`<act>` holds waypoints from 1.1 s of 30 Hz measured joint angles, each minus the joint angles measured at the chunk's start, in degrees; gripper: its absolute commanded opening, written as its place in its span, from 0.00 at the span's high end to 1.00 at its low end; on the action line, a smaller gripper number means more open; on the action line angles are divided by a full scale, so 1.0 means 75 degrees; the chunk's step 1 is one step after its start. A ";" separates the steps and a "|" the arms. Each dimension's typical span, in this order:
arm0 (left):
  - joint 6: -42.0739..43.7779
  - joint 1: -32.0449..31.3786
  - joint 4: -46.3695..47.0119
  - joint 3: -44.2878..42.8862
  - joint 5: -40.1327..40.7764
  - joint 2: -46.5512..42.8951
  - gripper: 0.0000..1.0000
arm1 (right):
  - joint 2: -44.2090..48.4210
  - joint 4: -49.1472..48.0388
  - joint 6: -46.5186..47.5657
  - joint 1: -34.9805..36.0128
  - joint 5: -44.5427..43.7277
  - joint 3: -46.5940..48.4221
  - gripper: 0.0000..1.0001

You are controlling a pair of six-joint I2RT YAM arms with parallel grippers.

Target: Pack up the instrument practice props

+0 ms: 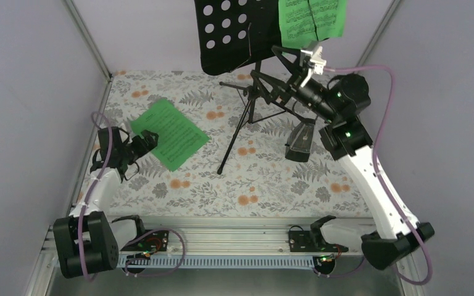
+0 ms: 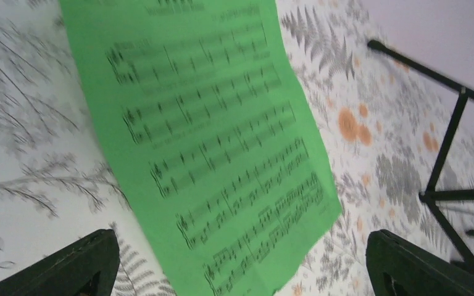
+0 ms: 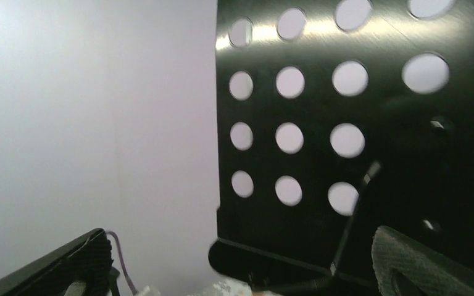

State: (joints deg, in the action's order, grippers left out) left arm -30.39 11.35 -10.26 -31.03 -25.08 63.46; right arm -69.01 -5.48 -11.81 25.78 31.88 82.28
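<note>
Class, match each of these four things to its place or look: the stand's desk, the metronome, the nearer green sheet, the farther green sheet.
Things:
1 stand's desk
2 metronome
3 nearer green sheet
4 farther green sheet

Place or look:
A lying flat on the floral table
B black, full of round holes
C high up, at the desk's right side
D standing on the table beside the tripod legs

Pairs: 1-B, 2-D, 3-A, 4-C.
</note>
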 measured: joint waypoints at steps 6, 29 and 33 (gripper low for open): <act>0.0143 0.0020 -0.0312 -0.0332 0.1137 -0.0694 0.00 | 0.1536 0.0023 0.0114 -0.0076 -0.1271 -0.1932 0.00; 0.2795 0.0020 0.0248 -0.2130 0.1976 -0.1230 0.06 | -0.2739 -0.0306 0.1725 -0.1547 -0.0530 -0.3048 0.01; 0.2891 0.0020 0.0268 -0.2130 0.1880 -0.1236 0.15 | -0.3080 -0.0405 0.2582 -0.1547 -0.0513 -0.2801 0.07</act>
State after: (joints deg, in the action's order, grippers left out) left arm -8.71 11.51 -8.25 -47.00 -10.98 54.19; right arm -92.12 -8.51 7.55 14.17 28.03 61.28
